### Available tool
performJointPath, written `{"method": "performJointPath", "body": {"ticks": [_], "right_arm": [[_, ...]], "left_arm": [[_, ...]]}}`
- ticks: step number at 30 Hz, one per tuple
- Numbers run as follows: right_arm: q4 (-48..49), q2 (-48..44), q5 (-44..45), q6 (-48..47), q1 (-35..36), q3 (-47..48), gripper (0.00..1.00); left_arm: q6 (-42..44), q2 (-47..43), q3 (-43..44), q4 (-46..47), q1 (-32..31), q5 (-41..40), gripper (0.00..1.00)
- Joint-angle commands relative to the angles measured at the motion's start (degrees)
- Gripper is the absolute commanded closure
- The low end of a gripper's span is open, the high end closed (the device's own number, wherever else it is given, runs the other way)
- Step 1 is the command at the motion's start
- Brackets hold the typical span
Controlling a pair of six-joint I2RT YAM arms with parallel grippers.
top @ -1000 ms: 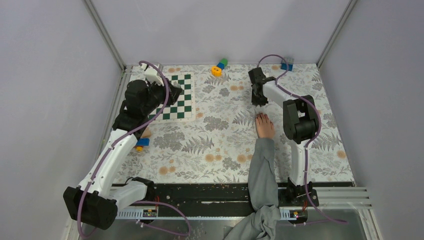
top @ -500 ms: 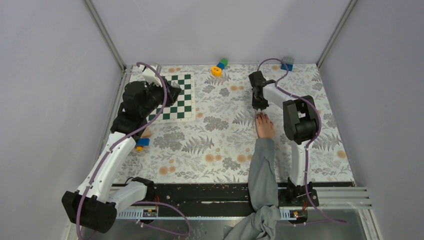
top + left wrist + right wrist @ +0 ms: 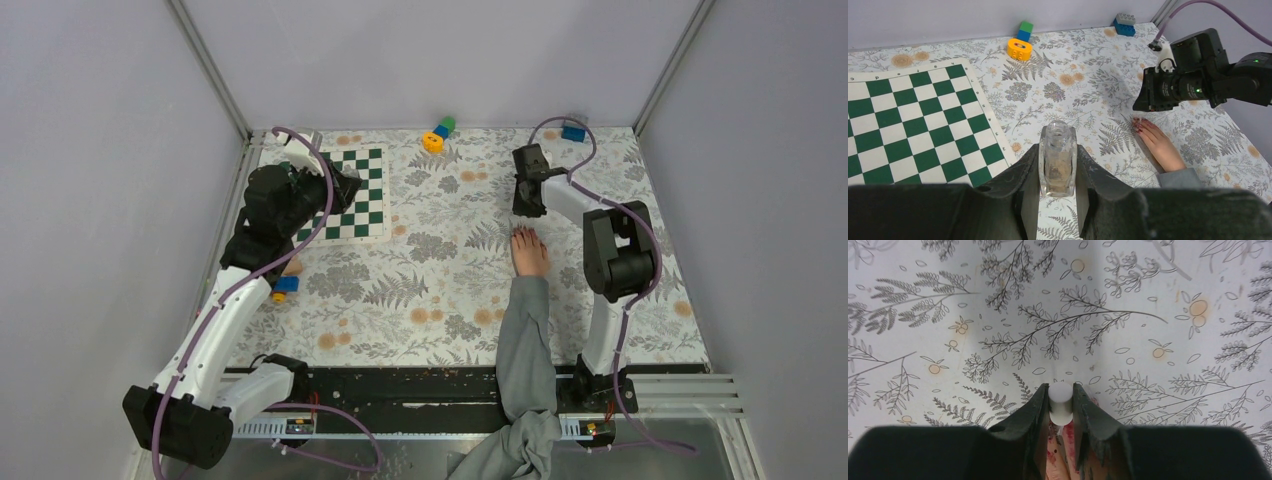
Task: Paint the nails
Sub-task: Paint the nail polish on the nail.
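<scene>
A bare hand (image 3: 529, 253) with a grey sleeve (image 3: 524, 345) lies flat on the floral cloth; its dark-reddish nails (image 3: 1138, 124) show in the left wrist view. My right gripper (image 3: 527, 205) hangs just beyond the fingertips and is shut on a white brush cap (image 3: 1061, 403); below it the brush tip and red-smeared fingertips of the hand (image 3: 1055, 467) show between the jaws. My left gripper (image 3: 340, 187) is over the checkerboard at the left, shut on a clear open glass polish bottle (image 3: 1057, 159).
A green-and-white checkerboard (image 3: 352, 197) lies back left. An orange, blue and green toy block stack (image 3: 437, 133) and a blue brick (image 3: 573, 132) sit at the back edge. A small blue-and-orange piece (image 3: 284, 287) lies near the left arm. Metal frame posts stand at the corners.
My right arm's elbow has swung to the right, and the gripper has shifted slightly right above the fingertips. My left gripper has barely moved.
</scene>
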Motion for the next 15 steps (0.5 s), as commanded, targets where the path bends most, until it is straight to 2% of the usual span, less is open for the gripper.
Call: {"method": "performJointPath", "body": {"ticks": [1,15], "right_arm": [[5.07,-5.09,-1.78,1.61,-1.32,-2.12,1.0],[9.78,-3.96,-10.44,3.51,-2.7,-3.45,1.0]], "left_arm": [[-0.5,-1.31,0.27,3.73,0.15,-0.13,1.0],[-1.03,-2.37,-0.18,3.15,0.22,-0.11,1.0]]}}
